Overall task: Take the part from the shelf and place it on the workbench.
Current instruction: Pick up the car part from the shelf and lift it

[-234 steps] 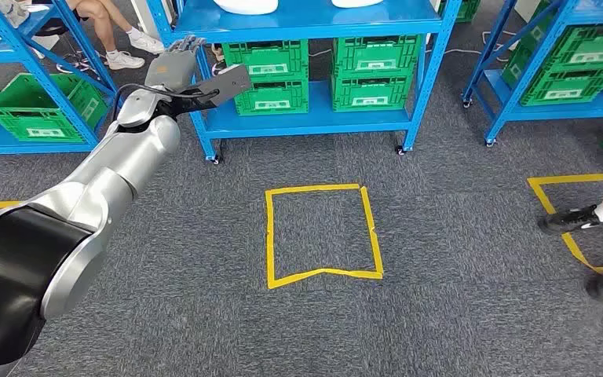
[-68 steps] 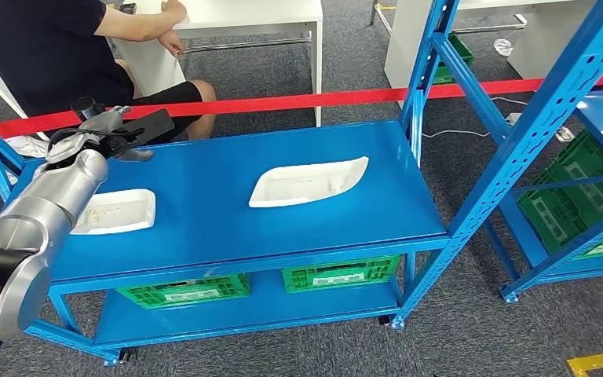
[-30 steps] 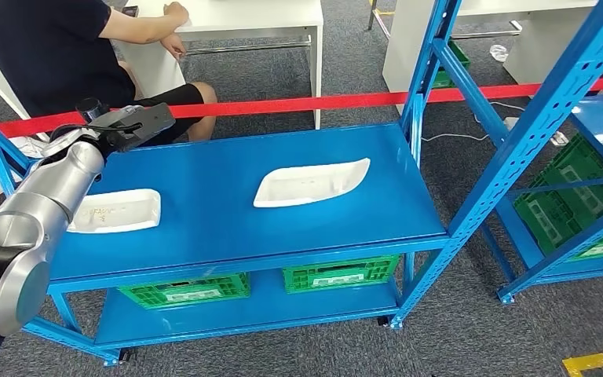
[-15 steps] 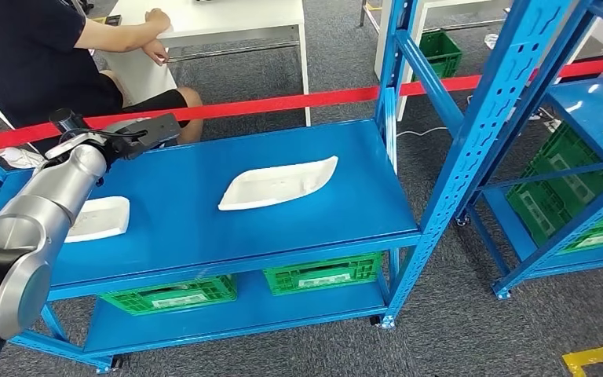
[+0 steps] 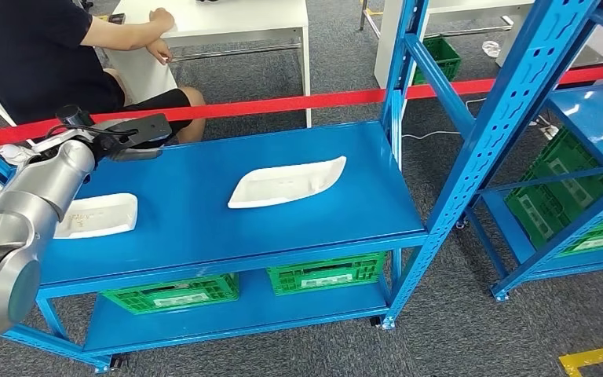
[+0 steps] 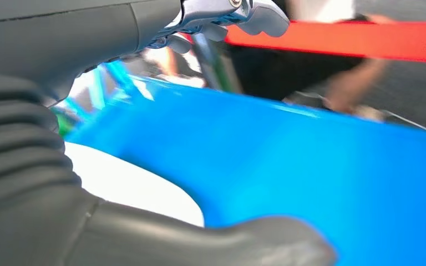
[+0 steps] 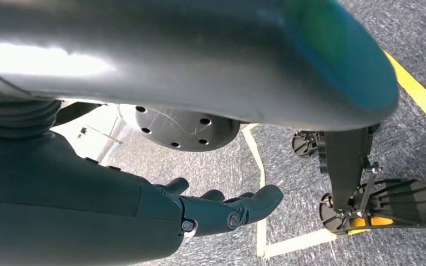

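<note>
Head view vs 0.5 s earlier: whole frame slid slightly right, so camera moved, not parts. Left hand [image 5: 129, 135], upper left, hovered over shelf [image 5: 196, 228], holding nothing, finger spread unclear. White part [image 5: 94, 215] lay left, second part [image 5: 286, 181] centre; pick still pending.

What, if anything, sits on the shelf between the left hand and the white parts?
Nothing visible does. The left hand hovers over the back left of the blue shelf top; bare blue surface separates it from the nearer white part and the curved white part.
</note>
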